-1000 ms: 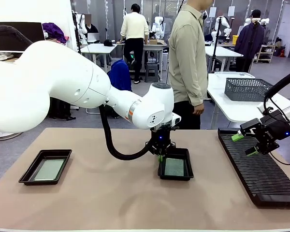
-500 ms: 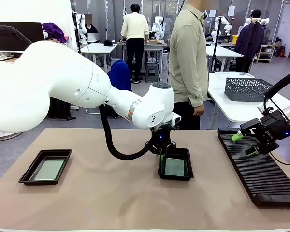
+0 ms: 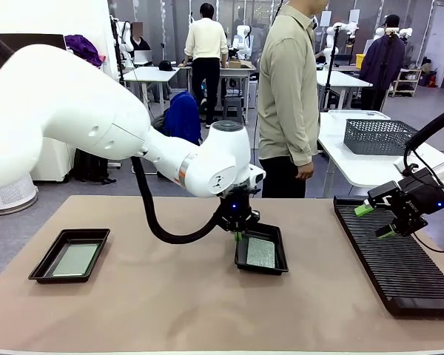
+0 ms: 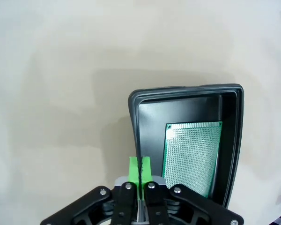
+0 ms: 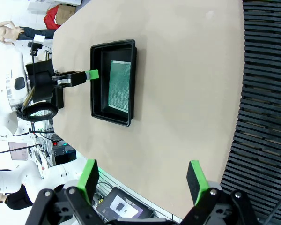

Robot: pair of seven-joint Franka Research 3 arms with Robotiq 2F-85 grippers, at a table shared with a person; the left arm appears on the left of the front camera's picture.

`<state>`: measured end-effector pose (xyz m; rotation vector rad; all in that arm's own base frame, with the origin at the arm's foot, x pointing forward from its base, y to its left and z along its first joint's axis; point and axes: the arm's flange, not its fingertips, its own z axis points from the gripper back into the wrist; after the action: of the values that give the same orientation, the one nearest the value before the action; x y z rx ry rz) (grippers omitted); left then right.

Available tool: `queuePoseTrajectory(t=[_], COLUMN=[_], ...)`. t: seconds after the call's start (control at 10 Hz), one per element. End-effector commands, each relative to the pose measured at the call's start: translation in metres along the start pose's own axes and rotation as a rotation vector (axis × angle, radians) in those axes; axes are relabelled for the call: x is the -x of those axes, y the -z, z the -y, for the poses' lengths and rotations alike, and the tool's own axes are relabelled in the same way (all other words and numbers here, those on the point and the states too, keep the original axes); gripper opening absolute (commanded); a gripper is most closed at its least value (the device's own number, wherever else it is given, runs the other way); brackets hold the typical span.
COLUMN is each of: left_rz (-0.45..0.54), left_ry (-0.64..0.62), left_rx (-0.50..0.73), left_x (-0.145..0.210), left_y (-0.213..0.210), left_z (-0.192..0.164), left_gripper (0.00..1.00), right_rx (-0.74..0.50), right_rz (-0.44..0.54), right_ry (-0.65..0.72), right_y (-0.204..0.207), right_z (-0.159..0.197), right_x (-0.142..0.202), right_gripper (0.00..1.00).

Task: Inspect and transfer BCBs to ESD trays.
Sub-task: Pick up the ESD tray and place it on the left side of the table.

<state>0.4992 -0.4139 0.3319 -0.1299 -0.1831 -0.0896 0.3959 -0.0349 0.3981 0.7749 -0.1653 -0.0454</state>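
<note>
On the tan table (image 3: 170, 296), the left gripper (image 3: 238, 235), pinching the centre tray (image 3: 260, 254) by its rim, had dragged it leftward with its BCB (image 3: 261, 252) inside, apparently for repositioning. The right gripper (image 3: 375, 220) hovered spread at right.

The left gripper (image 3: 238, 235), clamped on the rim of the middle tray (image 3: 260, 254), has pulled it toward the left tray (image 3: 70, 255) and tilted it.

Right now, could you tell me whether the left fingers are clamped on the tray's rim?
Yes, the left fingers are shut on the left rim of the black tray holding a board.
</note>
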Motion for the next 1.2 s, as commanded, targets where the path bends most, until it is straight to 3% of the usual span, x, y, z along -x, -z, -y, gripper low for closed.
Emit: queuePoseTrajectory(t=[0.0,0.6,1.1], left_rz=[-0.002,0.032,0.023], left_ry=[0.015,0.013,-0.019], left_rx=[0.091,0.244,0.283], left_x=[0.019,0.046,0.062], left_y=[-0.006,-0.016,-0.037], left_z=[-0.038,-0.128,-0.201], left_gripper=[0.03,0.03,0.03], right_rx=[0.0,0.0,0.0], right_rz=[0.004,0.004,0.004], right_ry=[0.006,0.006,0.006], right_y=[0.0,0.0,0.0], right_z=[-0.001,-0.001,-0.001], right_x=[0.0,0.0,0.0], right_gripper=[1.0,1.0,1.0])
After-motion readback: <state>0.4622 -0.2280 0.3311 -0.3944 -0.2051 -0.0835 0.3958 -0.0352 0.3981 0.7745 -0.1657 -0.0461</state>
